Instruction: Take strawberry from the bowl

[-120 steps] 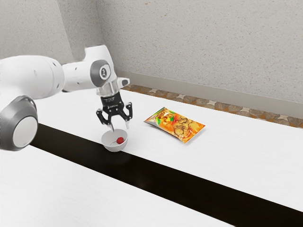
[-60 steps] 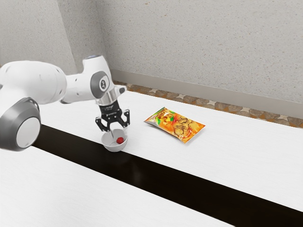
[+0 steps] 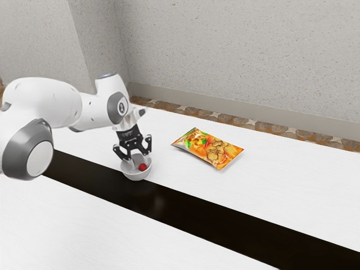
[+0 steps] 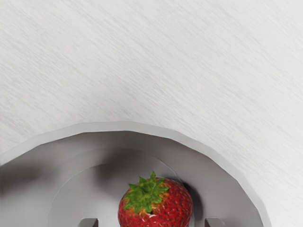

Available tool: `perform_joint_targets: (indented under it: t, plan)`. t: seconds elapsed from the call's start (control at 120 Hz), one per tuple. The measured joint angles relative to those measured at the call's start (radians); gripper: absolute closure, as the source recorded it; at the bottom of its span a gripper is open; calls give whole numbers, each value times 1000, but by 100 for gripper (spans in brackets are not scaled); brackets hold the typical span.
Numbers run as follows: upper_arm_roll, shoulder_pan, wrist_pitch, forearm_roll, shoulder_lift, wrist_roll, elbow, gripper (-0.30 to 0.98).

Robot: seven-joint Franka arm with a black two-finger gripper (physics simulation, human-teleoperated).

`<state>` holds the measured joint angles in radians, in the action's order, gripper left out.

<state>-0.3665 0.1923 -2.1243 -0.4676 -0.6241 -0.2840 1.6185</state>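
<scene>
In the exterior view, from the left comes the white arm (image 3: 53, 101), and it ends in the gripper (image 3: 140, 161), which stands open at the grey bowl (image 3: 136, 177). Inside this bowl lies the red strawberry (image 4: 156, 205), between the two fingertips, but with a gap on each side. More to the right, an orange bag (image 3: 208, 149) lies on the white table (image 3: 270, 180).

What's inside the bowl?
A red strawberry with green leaves lies in the bowl. The strawberry covers the bit of bowl right under it, so I can't see that.
</scene>
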Motion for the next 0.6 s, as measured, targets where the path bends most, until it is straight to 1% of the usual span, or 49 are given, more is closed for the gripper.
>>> perform_joint_targets:
  t: [0.217, 0.4, 0.6]
  plan:
    - [2, 0, -3, -17, -33, 18, -21, 45]
    - [1, -1, -1, -23, -34, 34, -22, 47]
    - [1, -4, -6, -45, -33, 63, -19, 47]
